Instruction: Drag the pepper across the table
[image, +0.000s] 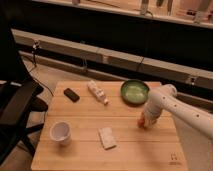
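Observation:
The pepper (142, 121) shows as a small red-orange spot on the right half of the light wooden table (85, 110), just below the green bowl. My gripper (145, 120) comes down from the white arm (180, 107) at the right and sits right on the pepper, hiding most of it. The gripper's tip touches or nearly touches the tabletop there.
A green bowl (134, 91) stands at the back right. A small white bottle (98, 92) lies at the back middle, a dark flat object (71, 94) at the back left. A white cup (61, 132) and a white block (106, 137) are in front. A black chair (15, 110) stands at the left.

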